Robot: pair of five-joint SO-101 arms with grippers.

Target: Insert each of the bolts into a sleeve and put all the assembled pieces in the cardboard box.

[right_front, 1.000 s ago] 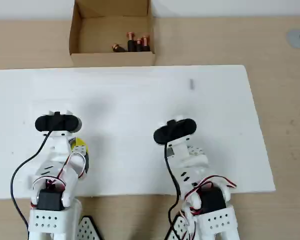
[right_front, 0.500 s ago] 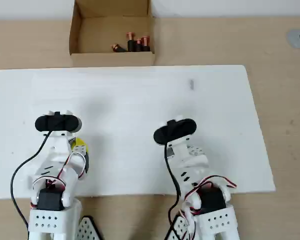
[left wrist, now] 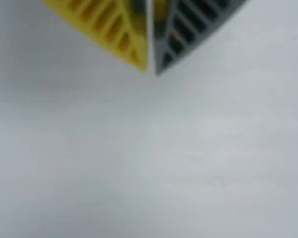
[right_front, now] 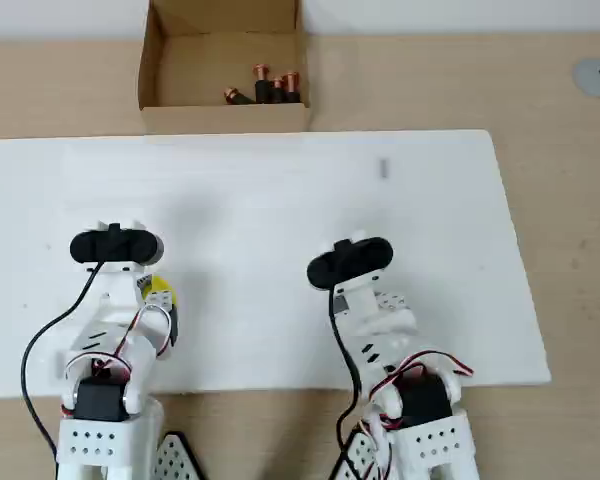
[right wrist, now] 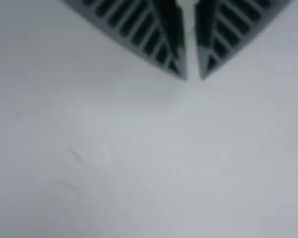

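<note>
The cardboard box [right_front: 165, 72] stands at the far edge of the table, and several assembled bolt-and-sleeve pieces [right_front: 268, 86] lie inside it at its right side. Both arms rest folded back at the near edge of the white mat [right_front: 280, 200]. My left gripper [left wrist: 150, 68] is shut just above the bare mat, with one yellow finger and one grey finger meeting. My right gripper [right wrist: 191, 75] hangs over the mat too, shut, its grey fingers nearly touching with nothing between them.
The left arm's body [right_front: 115, 300] and the right arm's body [right_front: 365, 300] take up the near part of the mat. A small grey mark [right_front: 384, 168] lies on the mat. A round grey fitting [right_front: 595, 76] sits at the table's far right.
</note>
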